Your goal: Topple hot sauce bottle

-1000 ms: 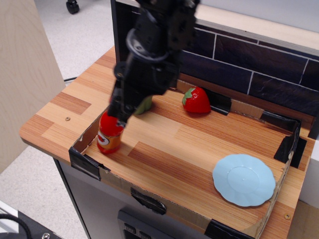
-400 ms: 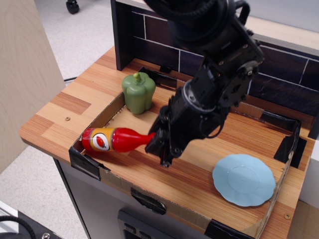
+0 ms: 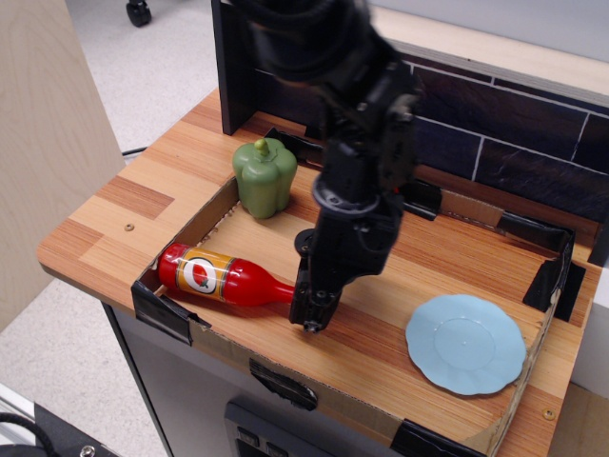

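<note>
The hot sauce bottle (image 3: 221, 278) lies on its side on the wooden board, near the front left corner. It is glossy red with an orange label and a white oval. Its base points left and its neck points right. My gripper (image 3: 308, 311) hangs just right of the bottle's knob top, at the neck end, close above the board. The fingers look closed together, and the knob is hidden behind them. I cannot tell whether they touch it.
A green toy pepper (image 3: 265, 177) stands behind the bottle at the back left. A light blue plate (image 3: 465, 344) lies at the front right. A low cardboard rim (image 3: 162, 305) with black tape borders the board. A dark tiled wall (image 3: 514, 133) stands behind.
The bottle stood upright under the gripper, which then tipped it onto its side. The arm swung right, then back toward the middle, and the bottle now lies a little flatter.
</note>
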Robot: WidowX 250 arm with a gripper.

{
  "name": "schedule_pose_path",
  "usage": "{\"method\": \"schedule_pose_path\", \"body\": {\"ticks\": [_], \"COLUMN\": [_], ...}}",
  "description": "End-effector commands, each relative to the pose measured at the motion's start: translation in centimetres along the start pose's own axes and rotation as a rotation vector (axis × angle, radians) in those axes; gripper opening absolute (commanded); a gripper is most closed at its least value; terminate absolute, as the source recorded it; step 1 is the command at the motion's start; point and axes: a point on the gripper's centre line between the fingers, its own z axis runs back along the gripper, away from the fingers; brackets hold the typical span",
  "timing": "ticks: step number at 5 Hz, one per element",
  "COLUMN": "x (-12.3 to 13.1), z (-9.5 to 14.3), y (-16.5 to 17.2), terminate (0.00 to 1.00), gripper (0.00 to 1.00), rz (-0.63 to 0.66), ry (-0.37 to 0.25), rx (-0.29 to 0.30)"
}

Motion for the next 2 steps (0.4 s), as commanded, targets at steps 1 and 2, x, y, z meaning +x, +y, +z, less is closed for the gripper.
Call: {"method": "schedule_pose_path", "body": {"ticks": [1, 2], "x": [-0.1, -0.7], "z": [2.5, 3.8], "y": [2.0, 2.2], "terminate": [0.0, 0.0], "gripper": [1.0, 1.0], "rz": [0.05, 0.061], "ry": [-0.141, -0.184], "rx": [-0.007, 0.008]}}
